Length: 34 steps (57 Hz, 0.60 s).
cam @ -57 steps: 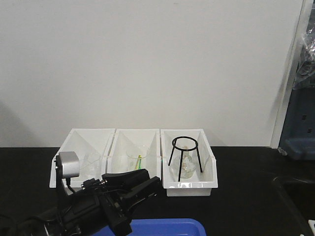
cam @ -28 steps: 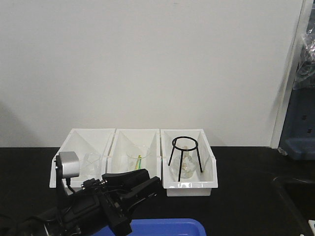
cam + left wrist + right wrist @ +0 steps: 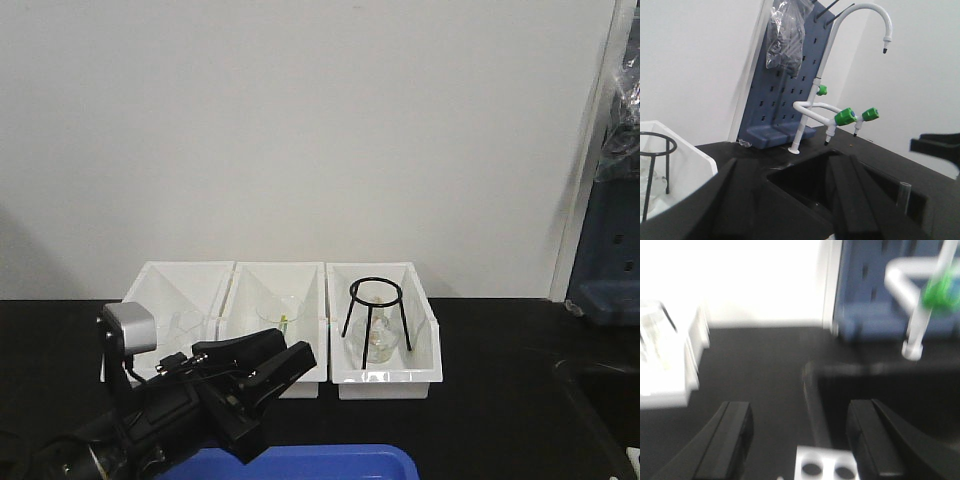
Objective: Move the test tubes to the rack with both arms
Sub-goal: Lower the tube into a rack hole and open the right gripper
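The left gripper (image 3: 296, 346) shows at the lower left of the front view, in front of the white bins and pointing right. It is open, and in the left wrist view the left gripper (image 3: 790, 163) has nothing between its wide-spread fingers. The top of a slim clear test tube (image 3: 904, 196) stands at the lower right of that view. In the blurred right wrist view the right gripper (image 3: 800, 410) is open and empty. It hangs above the white rack (image 3: 826, 464), whose round holes show at the bottom edge.
Three white bins (image 3: 280, 290) stand by the wall, holding glass beakers (image 3: 278, 314) and a black wire tripod (image 3: 375, 310). A blue tray (image 3: 320, 462) lies at the front edge. A black sink (image 3: 810, 177), white faucet (image 3: 860, 15) and blue pegboard (image 3: 785, 95) are on the right.
The left arm has shifted a little left, its gripper still in front of the middle bin. The jaws stay open.
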{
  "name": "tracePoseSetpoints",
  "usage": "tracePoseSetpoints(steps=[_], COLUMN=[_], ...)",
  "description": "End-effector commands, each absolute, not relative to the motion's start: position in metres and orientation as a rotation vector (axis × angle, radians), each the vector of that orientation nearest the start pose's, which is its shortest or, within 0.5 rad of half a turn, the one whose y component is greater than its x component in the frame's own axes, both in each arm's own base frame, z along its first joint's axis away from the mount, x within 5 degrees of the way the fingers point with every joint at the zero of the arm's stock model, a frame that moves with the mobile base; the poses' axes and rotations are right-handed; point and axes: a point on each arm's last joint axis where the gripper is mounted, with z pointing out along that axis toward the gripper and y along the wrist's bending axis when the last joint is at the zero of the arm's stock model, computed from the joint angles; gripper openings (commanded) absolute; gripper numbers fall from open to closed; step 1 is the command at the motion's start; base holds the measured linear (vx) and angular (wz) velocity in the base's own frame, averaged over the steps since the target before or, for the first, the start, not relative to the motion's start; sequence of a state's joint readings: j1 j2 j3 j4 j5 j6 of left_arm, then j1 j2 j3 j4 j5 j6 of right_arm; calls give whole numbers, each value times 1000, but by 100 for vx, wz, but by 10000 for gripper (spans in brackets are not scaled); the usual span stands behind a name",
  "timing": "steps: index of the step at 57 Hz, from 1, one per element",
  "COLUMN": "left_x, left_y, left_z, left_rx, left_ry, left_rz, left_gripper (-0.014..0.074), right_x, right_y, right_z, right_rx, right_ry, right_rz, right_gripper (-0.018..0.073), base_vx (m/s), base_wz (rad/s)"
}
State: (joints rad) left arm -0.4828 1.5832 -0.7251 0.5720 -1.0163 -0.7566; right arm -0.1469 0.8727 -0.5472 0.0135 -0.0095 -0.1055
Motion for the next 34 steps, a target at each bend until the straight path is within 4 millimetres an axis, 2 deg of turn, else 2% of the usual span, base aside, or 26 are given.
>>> tracePoseSetpoints(steps=[1, 5, 12, 17, 24, 28, 34], left_x=[260, 258, 248, 229, 198, 177, 148], left_y=[-179, -172, -158, -141, -114, -101, -84], left_z=[291, 303, 328, 352, 377, 384, 376], left_rx=[386, 349, 381, 407, 357, 345, 338], left_ry=[1283, 1242, 1226, 1248, 1330, 1358, 1348], left_rz=[-1087, -1039, -816, -642, -547, -518, -510], left_gripper=[441, 441, 441, 441, 441, 441, 427], right_x=[167, 150, 121, 101, 82, 78, 78], right_y=[-26, -23, -18, -15, -12, -12, -12], right_z=[360, 376, 379, 378, 381, 382, 382], right_rx=[20, 7, -9, -29, -43, -42, -41], right_ry=[1638, 1597, 1618, 1655, 1625, 1608, 1611], right_rz=[-213, -229, -241, -256, -272, -274, -273], right_gripper=[483, 483, 483, 483, 483, 483, 481], base_vx=[0, 0, 0, 0, 0, 0, 0], base_wz=[0, 0, 0, 0, 0, 0, 0])
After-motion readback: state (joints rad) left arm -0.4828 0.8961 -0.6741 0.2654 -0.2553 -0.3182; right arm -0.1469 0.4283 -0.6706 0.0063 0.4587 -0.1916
